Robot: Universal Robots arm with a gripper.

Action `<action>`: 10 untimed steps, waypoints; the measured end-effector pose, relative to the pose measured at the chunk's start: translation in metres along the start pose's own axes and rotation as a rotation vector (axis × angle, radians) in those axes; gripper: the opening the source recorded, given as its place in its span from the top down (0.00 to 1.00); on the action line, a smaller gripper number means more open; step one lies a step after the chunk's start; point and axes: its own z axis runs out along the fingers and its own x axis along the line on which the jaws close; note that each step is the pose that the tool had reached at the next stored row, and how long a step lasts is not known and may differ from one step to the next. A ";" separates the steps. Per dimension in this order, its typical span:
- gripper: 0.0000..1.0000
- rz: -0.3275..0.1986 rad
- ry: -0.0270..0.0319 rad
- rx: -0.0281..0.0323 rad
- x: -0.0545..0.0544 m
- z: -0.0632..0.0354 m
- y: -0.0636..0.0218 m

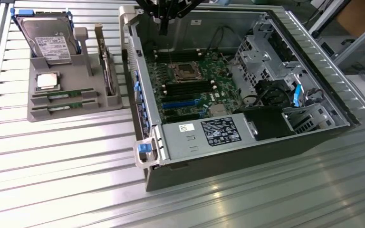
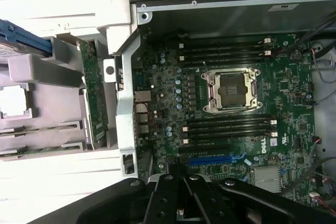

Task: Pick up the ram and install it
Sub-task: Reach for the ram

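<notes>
Fingers (image 1: 163, 29) pressed shut on nothing hang over the motherboard (image 1: 198, 102) inside the open case (image 1: 233, 159). Beyond the case wall (image 1: 130, 61), well apart from them, the ram (image 1: 58, 98) and its twin (image 1: 58, 110) sit in a grey holder (image 1: 40, 64) on the tabletop (image 1: 62, 156), long axes pointing toward that wall; room above is open.

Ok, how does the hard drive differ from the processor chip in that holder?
The hard drive stands on edge at one end of the gray holder; the processor chip lies flat next to it. The hard drive is far larger, with a white label; the processor chip is small, square and silver. Both sit in that holder.
</notes>
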 end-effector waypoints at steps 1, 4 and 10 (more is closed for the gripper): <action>0.90 0.000 0.0000 0.0000 0.001 0.0000 -0.0001; 0.90 0.000 0.0001 0.0001 0.004 -0.0002 -0.0003; 0.90 0.000 0.0000 0.0000 0.009 -0.0002 -0.0006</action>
